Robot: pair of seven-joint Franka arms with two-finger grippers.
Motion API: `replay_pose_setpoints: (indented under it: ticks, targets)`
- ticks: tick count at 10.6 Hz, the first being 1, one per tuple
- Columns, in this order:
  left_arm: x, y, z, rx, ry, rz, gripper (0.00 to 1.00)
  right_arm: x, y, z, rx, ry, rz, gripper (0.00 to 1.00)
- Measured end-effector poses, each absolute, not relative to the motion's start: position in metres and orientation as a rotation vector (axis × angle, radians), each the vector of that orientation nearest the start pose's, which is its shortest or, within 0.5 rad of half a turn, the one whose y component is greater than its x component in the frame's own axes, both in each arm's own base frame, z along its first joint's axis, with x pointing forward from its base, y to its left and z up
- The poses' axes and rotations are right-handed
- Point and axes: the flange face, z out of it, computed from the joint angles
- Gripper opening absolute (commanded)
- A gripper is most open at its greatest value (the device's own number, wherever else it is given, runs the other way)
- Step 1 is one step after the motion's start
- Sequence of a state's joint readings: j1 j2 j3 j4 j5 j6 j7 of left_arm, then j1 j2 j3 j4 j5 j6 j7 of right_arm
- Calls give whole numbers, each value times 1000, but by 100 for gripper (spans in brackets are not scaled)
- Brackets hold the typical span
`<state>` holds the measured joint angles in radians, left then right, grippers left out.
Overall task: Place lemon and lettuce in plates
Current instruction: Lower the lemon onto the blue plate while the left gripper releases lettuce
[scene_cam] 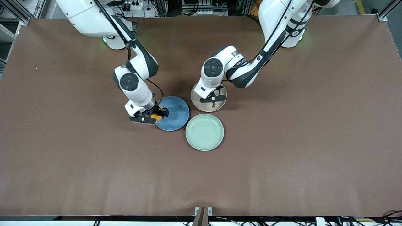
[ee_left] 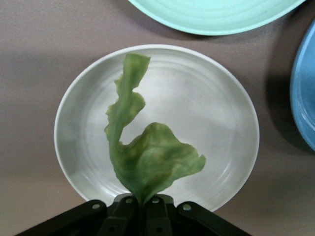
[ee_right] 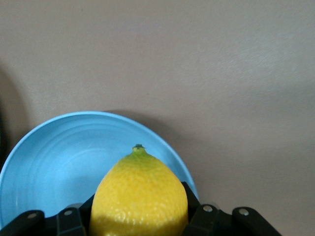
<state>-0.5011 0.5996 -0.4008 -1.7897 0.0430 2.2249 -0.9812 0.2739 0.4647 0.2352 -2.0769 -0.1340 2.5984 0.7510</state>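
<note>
My right gripper is shut on the yellow lemon and hangs over the rim of the blue plate at the side toward the right arm's end. My left gripper is shut on the stem of the wrinkly green lettuce, which dangles over the middle of the pale beige plate. Both plates hold nothing else.
A mint-green plate lies nearer to the front camera, touching or almost touching the blue and beige plates. The brown table spreads wide around the three plates.
</note>
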Motion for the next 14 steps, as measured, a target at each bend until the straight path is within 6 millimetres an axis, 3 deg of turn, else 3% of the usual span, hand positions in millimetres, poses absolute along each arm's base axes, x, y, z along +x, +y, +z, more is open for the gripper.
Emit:
replay_pose_setpoints:
  ticks: [3, 4, 5, 9, 10, 11, 12, 14]
  targets:
    - [407, -498, 211, -3129, -109, 339, 0, 514, 311, 206, -3060, 239, -53, 30]
    - [404, -499, 204, -3122, -94, 342, 62, 512, 315, 204, -3060, 240, -49, 43]
    - [402, -500, 200, -3117, -89, 348, 100, 510, 317, 202, -3066, 251, -51, 49]
    - [405, -501, 200, -3121, -85, 337, 100, 507, 323, 186, -3098, 297, -69, 55]
    - [407, -501, 203, -3125, -88, 331, 100, 506, 325, 184, -3098, 302, -65, 65]
    - [412, -501, 207, -3133, -98, 318, 100, 506, 327, 183, -3097, 304, -63, 88]
    - [421, -498, 213, -3142, -116, 302, 100, 506, 328, 183, -3095, 314, -64, 100]
    - [447, -486, 230, -3168, -180, 259, 100, 507, 330, 185, -3094, 334, -79, 100]
